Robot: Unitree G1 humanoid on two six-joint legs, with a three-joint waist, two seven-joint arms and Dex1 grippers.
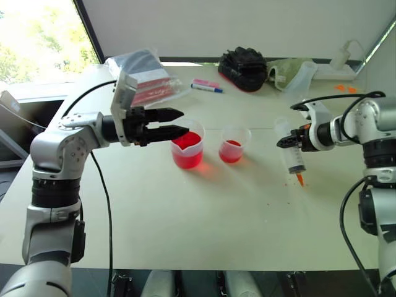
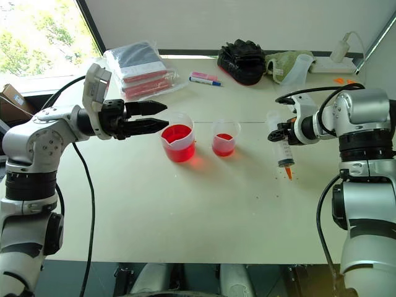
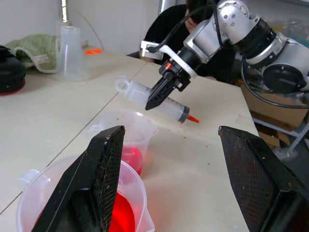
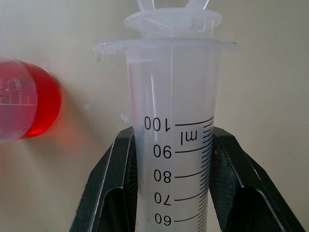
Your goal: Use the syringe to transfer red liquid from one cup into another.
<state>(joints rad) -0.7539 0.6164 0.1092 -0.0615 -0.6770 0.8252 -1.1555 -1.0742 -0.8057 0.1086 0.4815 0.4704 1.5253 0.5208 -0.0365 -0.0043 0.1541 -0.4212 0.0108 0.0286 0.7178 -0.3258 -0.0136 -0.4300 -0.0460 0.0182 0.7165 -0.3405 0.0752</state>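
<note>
The syringe (image 1: 294,154) hangs tilted over the table on the right, orange tip down near the surface, barrel clear. My right gripper (image 1: 283,141) is shut on its barrel (image 4: 174,145) just below the flange. The larger spouted cup (image 1: 189,148) stands mid-table with red liquid (image 1: 187,158) in it. The smaller cup (image 1: 234,145), also holding red liquid, stands just right of it. My left gripper (image 1: 182,122) is open and points level over the left rim of the larger cup, with nothing between its fingers (image 3: 104,164).
Small red drops dot the table around the syringe tip (image 1: 291,182). At the back lie a blue-and-pink marker (image 1: 207,87), a black object (image 1: 242,68), a green cloth (image 1: 286,67), a frosted jug (image 1: 303,75) and a clear bag of packs (image 1: 145,74).
</note>
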